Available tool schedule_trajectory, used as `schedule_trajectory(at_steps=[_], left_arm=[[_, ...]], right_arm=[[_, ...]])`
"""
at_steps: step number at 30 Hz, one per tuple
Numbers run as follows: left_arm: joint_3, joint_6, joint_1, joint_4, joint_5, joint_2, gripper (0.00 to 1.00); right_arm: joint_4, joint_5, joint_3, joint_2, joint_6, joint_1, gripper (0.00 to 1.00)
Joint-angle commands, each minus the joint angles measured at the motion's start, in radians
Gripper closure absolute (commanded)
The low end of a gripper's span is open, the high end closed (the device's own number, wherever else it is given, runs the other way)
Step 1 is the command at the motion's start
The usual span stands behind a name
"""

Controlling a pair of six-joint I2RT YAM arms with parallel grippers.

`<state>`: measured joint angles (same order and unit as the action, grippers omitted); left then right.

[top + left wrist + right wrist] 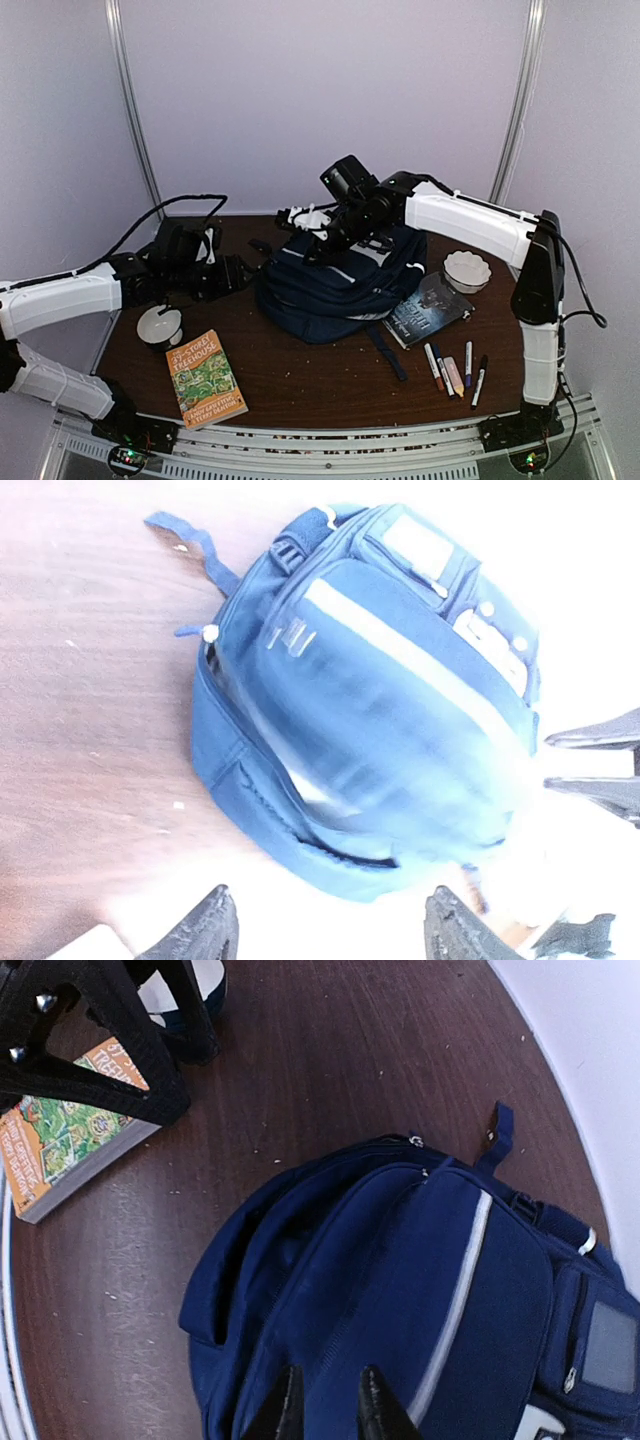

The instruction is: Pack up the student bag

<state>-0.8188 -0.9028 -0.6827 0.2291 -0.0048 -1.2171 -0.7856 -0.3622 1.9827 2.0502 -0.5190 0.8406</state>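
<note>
seeing my left claw (330, 935) spread wide apart, just left of the student bag (335, 285) lying central on the worktop (300, 380); my right claw (325, 1410) sits at its top, fingers nearly together, and i cannot tell whether they pinch fabric.

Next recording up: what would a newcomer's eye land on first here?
The navy student bag lying mid-table dominates, with the right gripper poised close over its front panel, fingers narrowly apart. Around it lie an orange-green book at the near left, a dark book and markers to the right, and a white bowl beyond them.
</note>
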Motion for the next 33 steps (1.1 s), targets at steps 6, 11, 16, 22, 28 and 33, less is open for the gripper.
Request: schedule_trajectory(at_steps=[6,11,16,22,28,33], left_arm=[[-0.149,0.407,0.041,0.095,0.005,-0.096,0.32],[-0.263,0.542,0.048,0.184,0.011,-0.204,0.24],[-0.357,0.561,0.110,0.199,0.103,-0.316,0.15],[-0.430,0.435,0.256,0.136,0.280,-0.476,0.14],[-0.478,0.343,0.288,0.059,0.336,-0.624,0.15],[-0.470,0.308,0.287,0.032,0.428,-0.696,0.19]], right_arm=[[-0.049,-0.068,-0.263,-0.255,0.100,-0.068,0.55],[0.005,0.018,-0.494,-0.415,0.164,-0.179,0.52],[0.097,0.038,-0.665,-0.452,0.308,-0.361,0.40],[0.028,-0.040,-0.552,-0.265,0.415,-0.497,0.31],[-0.077,-0.101,-0.353,-0.036,0.450,-0.509,0.26],[-0.125,-0.185,-0.173,0.108,0.458,-0.494,0.22]])
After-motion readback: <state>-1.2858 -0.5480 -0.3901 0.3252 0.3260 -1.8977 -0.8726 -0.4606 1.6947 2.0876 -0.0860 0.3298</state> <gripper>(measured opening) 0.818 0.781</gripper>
